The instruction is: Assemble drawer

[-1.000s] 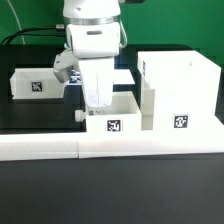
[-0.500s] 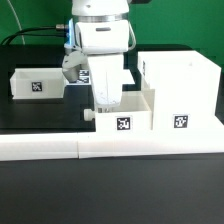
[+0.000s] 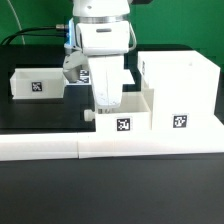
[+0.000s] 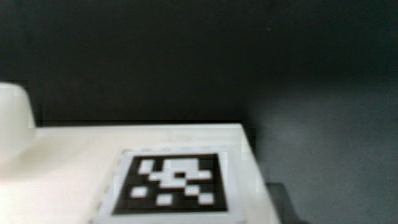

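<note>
moved: over the last second the near tray [image 3: 105,125] slid toward the exterior view's right and the gripper [image 3: 104,100] went with it. nothing's changed in the last half second.
arm pose: upright, wrist pointing straight down, fingers dipping in at the near tray's left wall in the exterior view.
where stuff is: near tray is touching the casing [image 3: 180,85], just behind the white bar [image 3: 60,150]. second tray [image 3: 20,84] is well apart at the exterior view's left.
hard to see: fingertips are lost against the white plastic. wrist view is blurry, just a tag [image 4: 175,182] on a white surface.
grip: honestly can't tell if it's spread or clamped on the wall.
</note>
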{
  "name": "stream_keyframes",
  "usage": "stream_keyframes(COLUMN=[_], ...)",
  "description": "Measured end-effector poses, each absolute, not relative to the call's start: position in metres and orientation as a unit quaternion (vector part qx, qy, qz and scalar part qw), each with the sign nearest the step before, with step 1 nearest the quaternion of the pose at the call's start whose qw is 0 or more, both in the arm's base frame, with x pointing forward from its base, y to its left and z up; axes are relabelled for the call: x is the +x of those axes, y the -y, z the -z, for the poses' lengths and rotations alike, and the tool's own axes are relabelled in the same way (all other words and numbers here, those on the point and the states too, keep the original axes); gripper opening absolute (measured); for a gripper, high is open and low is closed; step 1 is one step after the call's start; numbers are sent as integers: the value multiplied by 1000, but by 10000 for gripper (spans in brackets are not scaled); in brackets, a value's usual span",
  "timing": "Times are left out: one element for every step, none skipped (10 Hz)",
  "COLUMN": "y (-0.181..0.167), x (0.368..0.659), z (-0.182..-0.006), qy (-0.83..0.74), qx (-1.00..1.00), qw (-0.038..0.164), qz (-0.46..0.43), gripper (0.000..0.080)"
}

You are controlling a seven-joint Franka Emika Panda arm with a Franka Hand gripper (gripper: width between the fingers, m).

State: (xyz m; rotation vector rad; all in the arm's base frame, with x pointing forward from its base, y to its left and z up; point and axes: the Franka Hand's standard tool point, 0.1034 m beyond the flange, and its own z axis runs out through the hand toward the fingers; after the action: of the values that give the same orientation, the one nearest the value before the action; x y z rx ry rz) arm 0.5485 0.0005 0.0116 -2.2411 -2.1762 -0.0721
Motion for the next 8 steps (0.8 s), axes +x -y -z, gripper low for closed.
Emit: stream_keyframes(y=[-1,-2,-1,-1,-1,-1,1,5], x=[548,548,548,548,548,548,548,546], z=[-11,-11,-11,-11,-11,-11,-11,-9], qy=[693,692,692,692,692,692,701,712], qx=[-720,-721,-722,-722,-722,-722,-713,-701], qw=[9,9,8,8,8,8,8,7], qz=[23,22,22,22,22,22,22,19], gripper=[42,42,42,42,42,42,42,42])
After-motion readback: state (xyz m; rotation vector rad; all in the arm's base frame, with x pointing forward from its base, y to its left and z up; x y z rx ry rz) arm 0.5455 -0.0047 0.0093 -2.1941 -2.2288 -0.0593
